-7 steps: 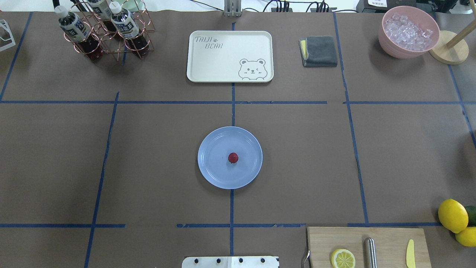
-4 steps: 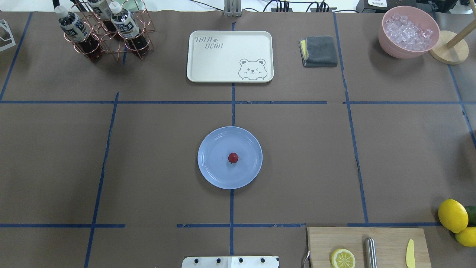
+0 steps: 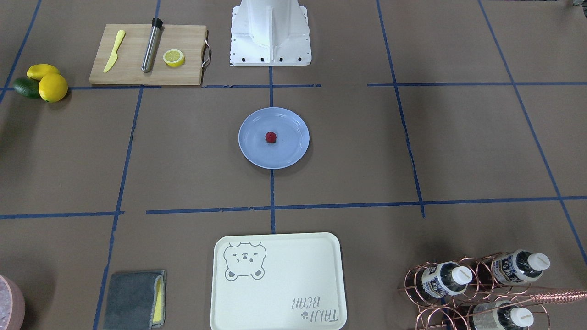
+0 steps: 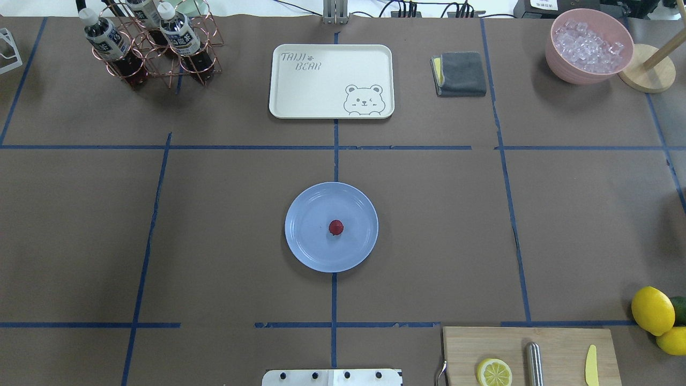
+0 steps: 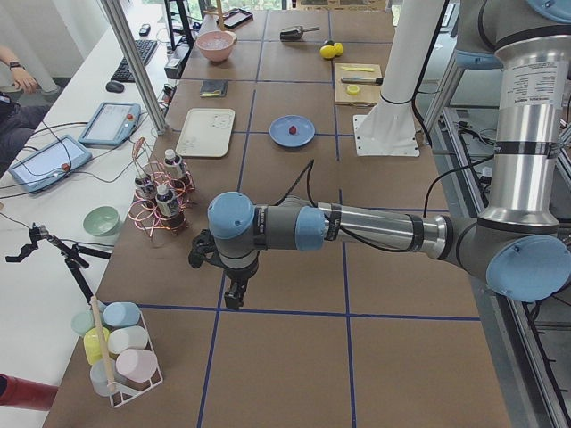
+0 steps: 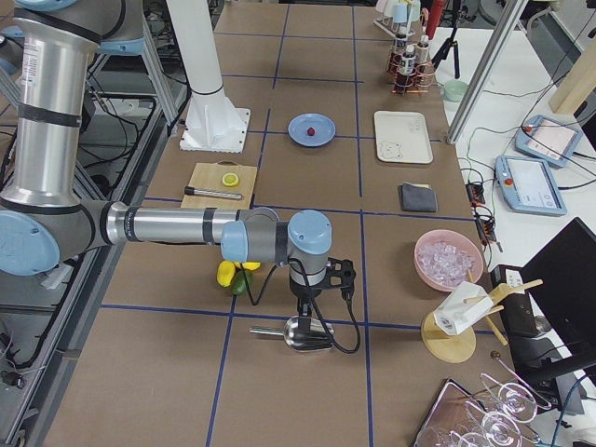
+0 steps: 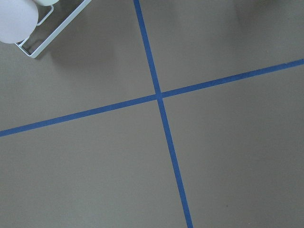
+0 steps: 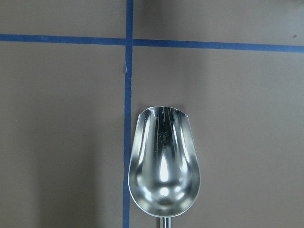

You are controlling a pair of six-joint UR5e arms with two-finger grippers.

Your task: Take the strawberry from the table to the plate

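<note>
The small dark-red strawberry [image 4: 336, 227] [image 3: 271, 136] lies near the middle of the light-blue plate [image 4: 305, 203] [image 3: 250, 133], which sits at the centre of the brown paper table [image 4: 225, 225]. Neither gripper appears in the overhead or front views. In the exterior left view my left gripper [image 5: 234, 294] hangs over the table's near end, far from the plate. My right gripper [image 6: 305, 303] shows only in the exterior right view, above a metal scoop [image 6: 303, 333] [image 8: 164, 161]. I cannot tell whether either one is open or shut.
A cream bear tray [image 4: 331, 80], a grey cloth [image 4: 461, 73], a bottle rack [image 4: 155, 43] and a pink bowl of ice [image 4: 588, 45] line the far side. A cutting board [image 4: 528, 354] and lemons [image 4: 652, 310] sit near right. A cup rack [image 5: 120, 348] stands by the left gripper.
</note>
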